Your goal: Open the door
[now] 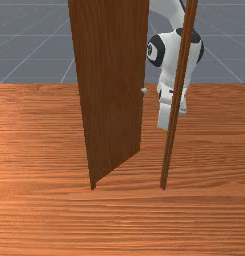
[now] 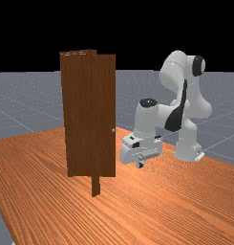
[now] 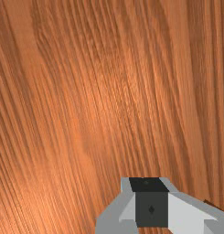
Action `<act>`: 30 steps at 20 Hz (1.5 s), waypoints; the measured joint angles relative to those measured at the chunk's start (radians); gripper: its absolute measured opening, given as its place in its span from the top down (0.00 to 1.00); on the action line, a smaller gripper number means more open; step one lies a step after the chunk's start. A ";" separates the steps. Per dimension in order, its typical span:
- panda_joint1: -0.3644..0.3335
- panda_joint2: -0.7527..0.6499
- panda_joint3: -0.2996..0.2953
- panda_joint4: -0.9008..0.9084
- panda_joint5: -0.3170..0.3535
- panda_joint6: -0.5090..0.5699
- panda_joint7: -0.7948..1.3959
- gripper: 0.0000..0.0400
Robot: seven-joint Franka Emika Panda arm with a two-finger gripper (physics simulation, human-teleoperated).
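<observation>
The brown door panel (image 1: 111, 95) stands at an angle to its frame post (image 1: 165, 170), its free edge swung toward the arm, with an opening between them. A small pale knob (image 1: 144, 90) sits at that free edge. In the front view my gripper (image 1: 164, 117) hangs right of the knob, partly behind the post and apart from the panel. The far view has the gripper (image 2: 140, 164) right of the door panel (image 2: 90, 115) and lower than the knob (image 2: 113, 130). In the wrist view the gripper (image 3: 150, 201) is over bare wood.
The wooden table (image 2: 152, 206) extends around the door and below my hand. A post foot (image 2: 96, 187) reaches below the panel in the far view. The arm's base (image 2: 187, 148) stands at the far view's right.
</observation>
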 joint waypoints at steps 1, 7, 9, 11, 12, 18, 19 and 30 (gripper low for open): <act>-0.044 0.027 0.034 0.037 0.067 0.024 -0.131 1.00; -0.036 0.117 0.014 0.183 0.074 -0.039 -0.056 1.00; -0.038 0.150 0.013 0.237 0.075 -0.060 -0.062 1.00; -0.047 0.175 0.021 0.277 0.065 -0.071 -0.124 1.00; -0.059 0.169 0.028 0.265 0.059 -0.061 -0.180 1.00; -0.148 0.119 0.051 0.164 0.056 -0.002 -0.497 1.00; -0.153 0.112 0.053 0.153 0.059 0.002 -0.522 1.00; -0.239 0.043 0.087 0.025 0.087 0.047 -0.969 1.00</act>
